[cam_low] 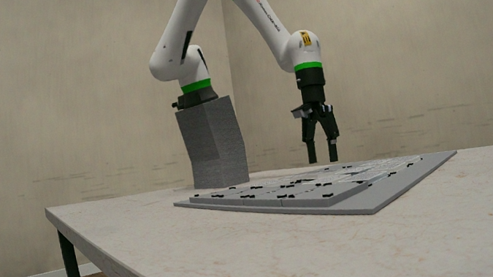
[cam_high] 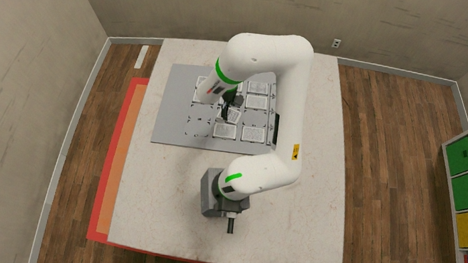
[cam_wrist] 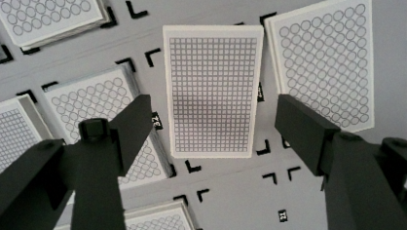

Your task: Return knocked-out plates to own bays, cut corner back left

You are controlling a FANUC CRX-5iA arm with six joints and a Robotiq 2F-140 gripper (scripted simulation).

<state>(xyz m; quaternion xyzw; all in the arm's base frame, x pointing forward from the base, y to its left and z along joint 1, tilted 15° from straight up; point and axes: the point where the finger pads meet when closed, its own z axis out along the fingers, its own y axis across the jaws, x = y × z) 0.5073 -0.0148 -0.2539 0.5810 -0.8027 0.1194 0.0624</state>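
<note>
Above the deck (cam_low: pixel 398 191), parted fingers hang empty over a skewed 384-well plate (cam_wrist: pixel 212 90)

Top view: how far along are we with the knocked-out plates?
The gripper is open and empty, hovering above the 384-well plate, which lies skewed across its corner pieces, not yet reseated. Front-row plates look seated; the arm hides some back bays.

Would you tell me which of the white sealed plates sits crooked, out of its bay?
The fine-gridded 384-well plate between the open gripper's fingers; it lies skewed across the black corner pieces, while neighbouring plates sit squarely.
</note>
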